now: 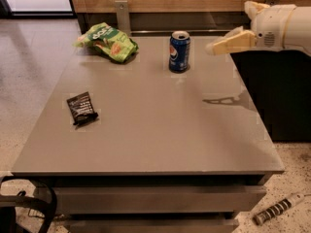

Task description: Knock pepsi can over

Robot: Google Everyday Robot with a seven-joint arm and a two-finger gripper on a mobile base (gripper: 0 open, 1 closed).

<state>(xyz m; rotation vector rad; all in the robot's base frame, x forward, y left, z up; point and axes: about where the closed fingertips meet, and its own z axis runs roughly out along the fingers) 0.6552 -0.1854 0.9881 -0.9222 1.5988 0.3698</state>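
Your gripper [217,46] hangs above the tabletop's [160,130] far right edge, wide open; the pepsi can [179,52] stands upright just left of it, not touching.

Gripper [214,47] above table [155,144] right-rear corner; arm [286,28] behind it cut off by right frame edge. Pepsi can [179,52], table rear: far side hidden. Green bag [109,42], table rear-left: print illegible. Dark wrapper [81,108], table left: lettering illegible. Black looped object [24,208], below table front-left corner: cut by frame edge, unidentifiable.
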